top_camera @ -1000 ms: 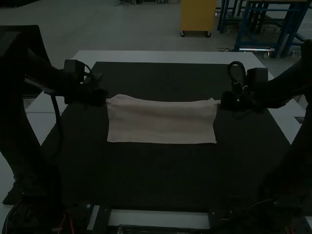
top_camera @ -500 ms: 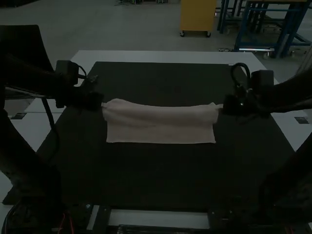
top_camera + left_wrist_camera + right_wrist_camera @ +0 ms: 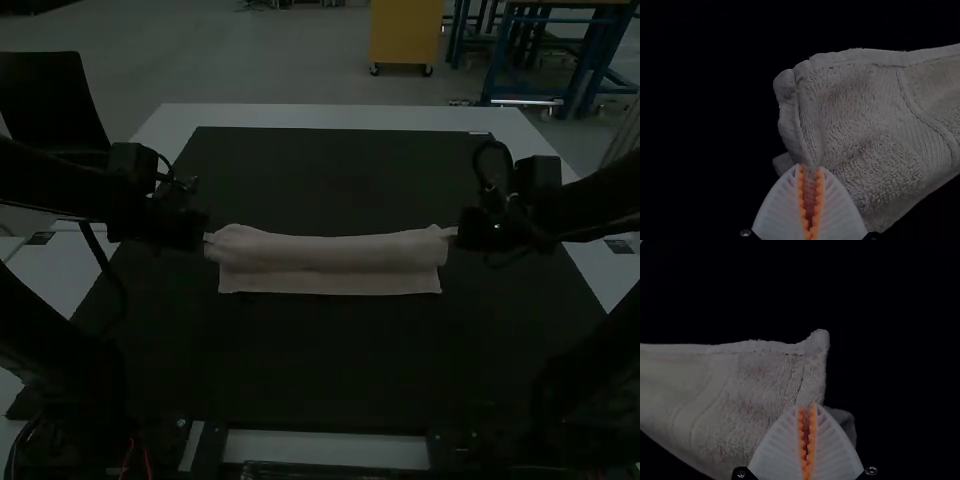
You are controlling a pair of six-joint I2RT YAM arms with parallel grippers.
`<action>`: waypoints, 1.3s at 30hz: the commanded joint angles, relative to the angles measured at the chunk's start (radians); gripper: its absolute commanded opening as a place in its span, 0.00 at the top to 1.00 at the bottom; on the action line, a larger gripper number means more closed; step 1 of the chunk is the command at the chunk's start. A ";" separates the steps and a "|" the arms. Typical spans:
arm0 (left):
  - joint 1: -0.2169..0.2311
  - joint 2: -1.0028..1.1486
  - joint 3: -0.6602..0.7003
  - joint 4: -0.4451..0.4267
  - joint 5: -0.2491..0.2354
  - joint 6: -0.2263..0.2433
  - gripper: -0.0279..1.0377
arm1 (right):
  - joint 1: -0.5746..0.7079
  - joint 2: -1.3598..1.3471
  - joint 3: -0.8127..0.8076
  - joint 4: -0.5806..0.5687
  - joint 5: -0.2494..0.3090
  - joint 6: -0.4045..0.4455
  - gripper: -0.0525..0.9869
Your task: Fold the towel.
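My left gripper (image 3: 207, 238) is at the left end of the pale towel (image 3: 330, 254), and my right gripper (image 3: 457, 234) is at its right end. The towel's far part is raised between them and folds over toward the arms, above a flat strip along its near edge. In the left wrist view my left gripper (image 3: 810, 170) is shut on the side edge of the towel (image 3: 860, 125). Seen from the right wrist, my right gripper (image 3: 807, 409) pinches the other side edge of the towel (image 3: 755, 385) near a corner.
A dark mat (image 3: 330, 360) lies under the towel on a white table (image 3: 330, 117). The bases of both arms stand at the near side of the table. A cable hangs beside the left arm.
Both grippers have moved toward the arms' bases, bringing the towel's far edge with them. The near edge has stayed put, and the towel now looks narrower from far to near.
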 commanded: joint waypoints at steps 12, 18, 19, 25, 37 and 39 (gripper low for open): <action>0.007 -0.032 -0.120 0.127 -0.070 0.021 0.95 | -0.021 0.137 -0.017 0.076 0.011 -0.051 0.97; -0.001 -0.028 -0.157 0.173 -0.079 0.024 0.95 | -0.021 0.199 -0.012 0.079 0.045 -0.074 0.97; -0.006 -0.028 -0.164 0.181 -0.088 0.024 0.95 | -0.022 0.207 -0.012 0.079 0.046 -0.080 0.97; -0.032 -0.029 -0.184 0.179 -0.117 0.036 0.73 | -0.022 0.232 -0.015 0.079 0.103 -0.089 0.68; 0.010 -0.069 -0.181 0.196 -0.116 0.063 0.06 | -0.044 0.219 0.006 0.053 0.048 -0.085 0.08; 0.042 -0.098 -0.183 0.216 -0.085 0.042 0.06 | -0.044 0.212 0.017 0.017 0.031 -0.088 0.08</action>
